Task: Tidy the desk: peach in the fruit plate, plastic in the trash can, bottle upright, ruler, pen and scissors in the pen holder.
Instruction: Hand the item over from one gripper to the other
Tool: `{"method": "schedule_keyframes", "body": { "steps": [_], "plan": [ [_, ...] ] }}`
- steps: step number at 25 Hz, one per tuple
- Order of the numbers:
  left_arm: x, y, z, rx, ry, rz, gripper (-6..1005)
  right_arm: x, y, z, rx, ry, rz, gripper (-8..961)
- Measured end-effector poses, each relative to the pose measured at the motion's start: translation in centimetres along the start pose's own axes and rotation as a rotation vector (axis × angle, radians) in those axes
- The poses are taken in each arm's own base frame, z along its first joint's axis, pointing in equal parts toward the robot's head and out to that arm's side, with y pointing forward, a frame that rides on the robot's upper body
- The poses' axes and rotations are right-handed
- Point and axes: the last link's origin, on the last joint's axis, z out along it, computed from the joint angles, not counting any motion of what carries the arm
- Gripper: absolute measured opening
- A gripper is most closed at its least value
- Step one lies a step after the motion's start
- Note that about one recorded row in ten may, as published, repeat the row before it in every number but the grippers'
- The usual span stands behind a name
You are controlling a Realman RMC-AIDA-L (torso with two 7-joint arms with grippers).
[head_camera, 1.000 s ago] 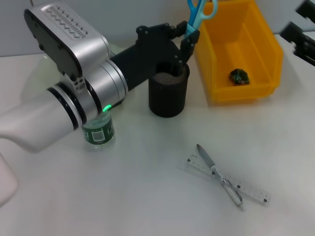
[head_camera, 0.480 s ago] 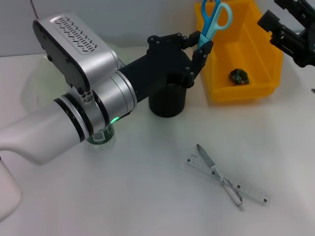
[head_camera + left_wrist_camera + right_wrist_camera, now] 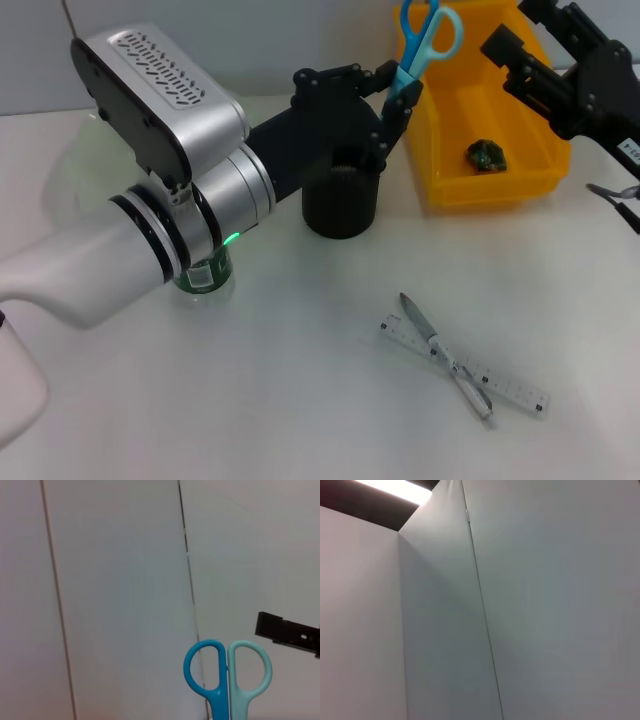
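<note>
My left claw (image 3: 392, 88) is clamped on the scissors (image 3: 418, 45), handles up, with the mesh cup (image 3: 341, 195) right below; I'd hold still for my right claw to take them, then let go.

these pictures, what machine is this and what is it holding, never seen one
It is a two-armed robot tidying a white desk. The wide picture comes from a camera on its head; the other two come from cameras on its wrists and show mostly wall. The left pincer holds blue scissors upright above a black mesh pen holder. The right pincer hangs over a yellow trash can. A pen lies across a ruler, and a bottle stands under the left arm.
</note>
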Motion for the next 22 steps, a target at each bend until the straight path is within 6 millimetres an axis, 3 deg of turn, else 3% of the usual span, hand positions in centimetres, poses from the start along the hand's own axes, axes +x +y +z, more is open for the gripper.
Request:
{"method": "schedule_keyframes", "body": {
  "steps": [22],
  "plan": [
    [0.0,0.0,0.2,0.002,-0.008,0.009,233,2.5,1.0,1.9,0.077,-0.037,-0.004,793]
  ]
}}
